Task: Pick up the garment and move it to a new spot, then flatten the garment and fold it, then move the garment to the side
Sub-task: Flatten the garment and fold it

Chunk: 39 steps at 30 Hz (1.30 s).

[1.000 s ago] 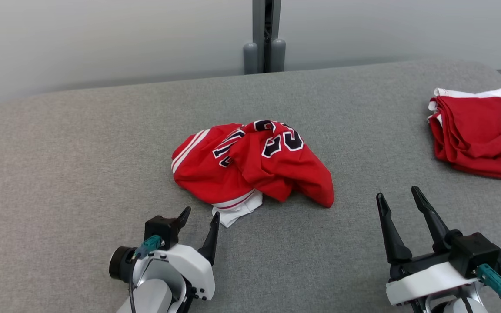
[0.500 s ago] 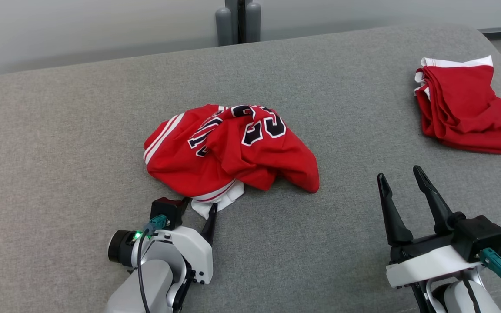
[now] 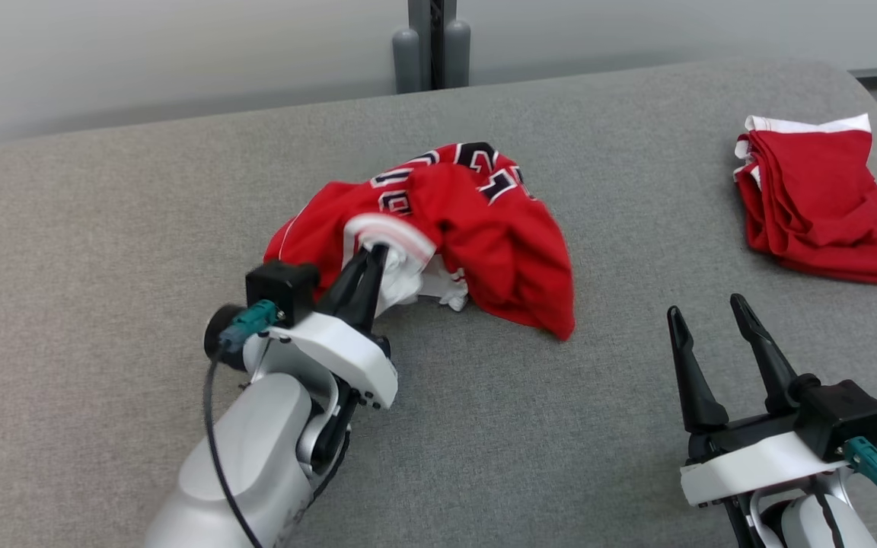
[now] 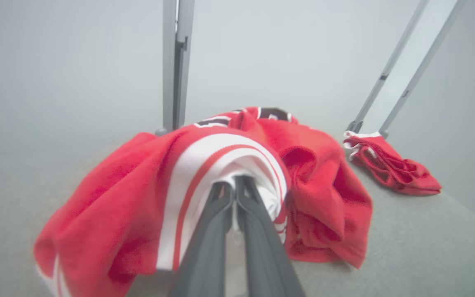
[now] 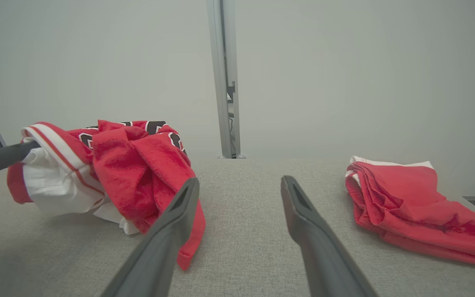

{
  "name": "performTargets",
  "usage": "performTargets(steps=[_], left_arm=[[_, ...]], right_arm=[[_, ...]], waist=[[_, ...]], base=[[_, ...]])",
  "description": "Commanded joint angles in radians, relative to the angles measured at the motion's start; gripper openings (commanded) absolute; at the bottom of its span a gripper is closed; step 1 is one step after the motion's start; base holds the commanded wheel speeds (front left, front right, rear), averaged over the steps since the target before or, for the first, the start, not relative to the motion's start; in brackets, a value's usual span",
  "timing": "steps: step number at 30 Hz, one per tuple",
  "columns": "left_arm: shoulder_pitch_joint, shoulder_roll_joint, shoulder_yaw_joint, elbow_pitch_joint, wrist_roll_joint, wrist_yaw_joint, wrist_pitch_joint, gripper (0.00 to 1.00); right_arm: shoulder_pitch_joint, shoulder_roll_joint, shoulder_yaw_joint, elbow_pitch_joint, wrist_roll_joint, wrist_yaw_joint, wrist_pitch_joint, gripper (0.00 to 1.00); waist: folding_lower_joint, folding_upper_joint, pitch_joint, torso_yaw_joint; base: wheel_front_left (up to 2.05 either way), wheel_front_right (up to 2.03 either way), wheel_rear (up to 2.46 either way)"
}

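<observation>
The garment [image 3: 484, 236] is a crumpled red jersey with black-and-white lettering and a white striped hem, lying mid-table. My left gripper [image 3: 372, 255] is shut on its white hem, lifting that edge off the surface while the rest trails on the table. In the left wrist view the two fingers [image 4: 221, 214] press together under the striped band of the garment [image 4: 204, 165]. My right gripper [image 3: 705, 313] stands open at the lower right, apart from the cloth; its wrist view shows the garment [image 5: 138, 165] to its left, beyond its spread fingers [image 5: 171, 222].
A second red garment [image 3: 819, 205] lies folded at the table's far right edge, seen too in the right wrist view [image 5: 406, 198]. The grey fabric table [image 3: 103, 251] stretches wide on the left. A grey post [image 3: 432, 46] stands behind the back edge.
My left gripper went from open beside the hem to shut on it and has raised it up and forward, dragging the jersey. The head camera has shifted. The right gripper stays open.
</observation>
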Motion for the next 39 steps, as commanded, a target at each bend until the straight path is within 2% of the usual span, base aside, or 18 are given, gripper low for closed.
performTargets(steps=[1,5,8,12,17,24,25,26,29,32,34,36,39], left_arm=[[0.011,0.013,0.026,-0.051,0.012,-0.014,-0.003,0.00],[0.020,0.015,0.098,-0.202,-0.005,-0.051,-0.004,0.00],[-0.015,0.015,0.123,-0.307,-0.074,-0.085,0.023,0.00],[-0.070,0.013,0.142,-0.392,-0.166,-0.102,0.101,0.00],[-0.183,0.005,0.162,-0.440,-0.277,-0.102,0.195,0.00],[-0.349,-0.003,0.150,-0.430,-0.400,-0.051,0.236,0.00],[-0.408,-0.004,0.125,-0.438,-0.473,-0.025,0.225,0.00],[-0.408,-0.004,0.125,-0.438,-0.473,-0.025,0.225,0.00],[-0.471,-0.002,0.080,-0.420,-0.553,0.035,0.198,0.00],[-0.495,-0.002,0.042,-0.346,-0.604,0.098,0.186,0.00],[-0.469,-0.002,0.029,-0.266,-0.619,0.120,0.182,0.00],[-0.433,-0.001,0.030,-0.170,-0.629,0.127,0.176,0.00],[-0.378,0.014,0.031,-0.041,-0.634,0.108,0.158,0.00]], right_arm=[[0.009,0.000,0.000,0.001,0.001,0.000,0.000,1.00],[0.017,0.007,0.011,0.007,0.005,0.000,0.000,1.00],[0.020,0.011,0.015,0.013,0.008,0.000,0.000,1.00],[0.024,0.016,0.014,0.018,0.010,0.000,0.000,1.00],[0.024,0.024,0.024,0.022,0.014,0.000,0.000,1.00],[0.016,0.032,0.035,0.026,0.019,0.000,0.000,1.00],[0.012,0.033,0.035,0.026,0.022,0.000,0.000,1.00],[0.012,0.033,0.035,0.026,0.022,0.000,0.000,1.00],[0.007,0.035,0.035,0.027,0.024,0.000,0.000,1.00],[0.005,0.035,0.035,0.028,0.023,0.000,0.000,1.00],[0.001,0.036,0.036,0.026,0.024,0.000,0.000,1.00],[-0.001,0.036,0.036,0.023,0.025,0.000,0.000,1.00],[-0.002,0.036,0.038,0.018,0.026,0.000,0.000,1.00]], waist=[[0.0000,0.0000,-0.017,0.009],[0.0000,0.0000,-0.046,0.009],[0.0000,0.0000,-0.072,0.003],[0.0000,0.0000,-0.090,-0.010],[0.0000,0.0000,-0.103,-0.037],[0.0000,0.0000,-0.103,-0.075],[0.0000,0.0000,-0.100,-0.084],[0.0000,0.0000,-0.100,-0.084],[0.0000,0.0000,-0.094,-0.090],[0.0000,0.0000,-0.090,-0.093],[0.0000,0.0000,-0.088,-0.095],[0.0000,0.0000,-0.087,-0.096],[0.0000,0.0000,-0.083,-0.097]], base=[[0.00,0.00,0.00],[0.00,0.00,0.00],[0.00,0.00,0.00],[0.00,0.00,0.00],[0.00,0.00,0.00],[0.00,0.00,0.00],[0.00,0.00,0.00],[0.00,0.00,0.00],[0.00,0.00,0.00],[0.00,0.00,0.00],[0.00,0.00,0.00],[0.00,0.00,0.00],[0.00,0.00,0.00]])
